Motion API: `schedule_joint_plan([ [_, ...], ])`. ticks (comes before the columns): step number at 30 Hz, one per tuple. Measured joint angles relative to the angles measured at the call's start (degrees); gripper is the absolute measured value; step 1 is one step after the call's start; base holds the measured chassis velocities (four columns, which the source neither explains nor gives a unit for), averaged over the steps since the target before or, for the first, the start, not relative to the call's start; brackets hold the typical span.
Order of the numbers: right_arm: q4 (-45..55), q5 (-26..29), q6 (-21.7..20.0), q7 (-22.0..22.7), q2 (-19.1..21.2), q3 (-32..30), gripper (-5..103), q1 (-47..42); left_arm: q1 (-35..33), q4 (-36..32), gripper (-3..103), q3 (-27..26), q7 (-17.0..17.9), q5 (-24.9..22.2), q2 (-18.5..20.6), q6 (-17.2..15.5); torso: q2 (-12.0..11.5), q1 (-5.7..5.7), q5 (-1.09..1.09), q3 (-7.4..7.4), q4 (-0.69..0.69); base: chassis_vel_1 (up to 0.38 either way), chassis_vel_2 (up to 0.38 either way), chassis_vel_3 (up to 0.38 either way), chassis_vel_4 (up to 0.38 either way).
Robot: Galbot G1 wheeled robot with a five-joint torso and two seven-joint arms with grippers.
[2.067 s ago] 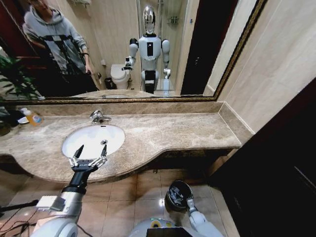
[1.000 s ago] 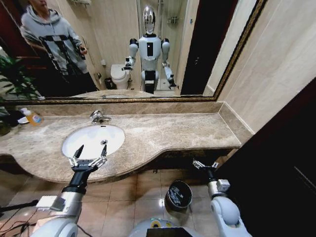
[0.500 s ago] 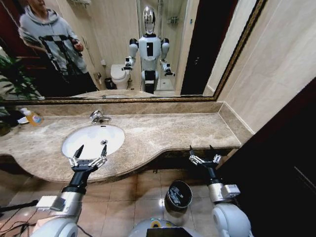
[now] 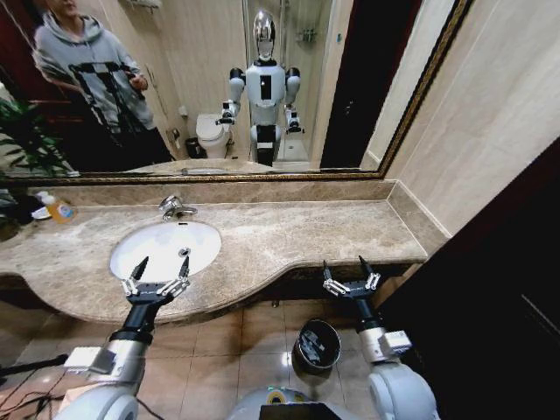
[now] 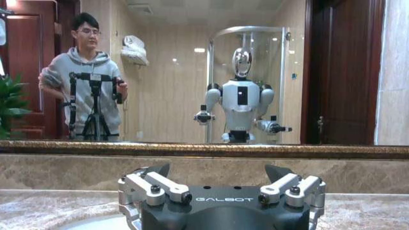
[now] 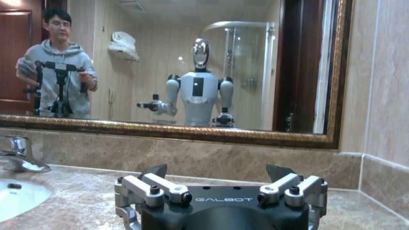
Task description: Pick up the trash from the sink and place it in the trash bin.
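Note:
The white oval sink is set in the marble counter, with its drain the one thing showing in the basin. The trash is out of view there. My left gripper hangs open and empty over the sink's near rim; the left wrist view shows the left gripper spread wide, facing the mirror. My right gripper stands open and empty in front of the counter's edge, high above the trash bin on the floor. A few pale bits lie in the bin, too small to identify. In the right wrist view the right gripper is level with the counter, the sink off to one side.
A chrome faucet stands behind the basin. An orange-liquid bottle sits at the counter's far left, by a plant. A dark cabinet closes off the right side. The marble counter stretches right of the sink.
My right arm has risen from down at the bin to counter height, then shifted slightly left, its gripper open. The left arm has not moved.

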State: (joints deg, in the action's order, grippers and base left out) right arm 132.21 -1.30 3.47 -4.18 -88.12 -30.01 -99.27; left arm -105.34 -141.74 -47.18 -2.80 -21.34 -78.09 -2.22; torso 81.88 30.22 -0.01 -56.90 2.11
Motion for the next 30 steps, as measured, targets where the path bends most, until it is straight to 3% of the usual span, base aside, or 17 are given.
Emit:
schedule_joint_plan([
  [30,-2.3,-1.7,0.3,-1.0,0.6,2.4,100,-1.1,0.0,0.0,100,0.0,0.0,0.0,0.0,0.0,0.0,0.00,0.01,0.00,0.00,0.000,0.000,0.000,0.000],
])
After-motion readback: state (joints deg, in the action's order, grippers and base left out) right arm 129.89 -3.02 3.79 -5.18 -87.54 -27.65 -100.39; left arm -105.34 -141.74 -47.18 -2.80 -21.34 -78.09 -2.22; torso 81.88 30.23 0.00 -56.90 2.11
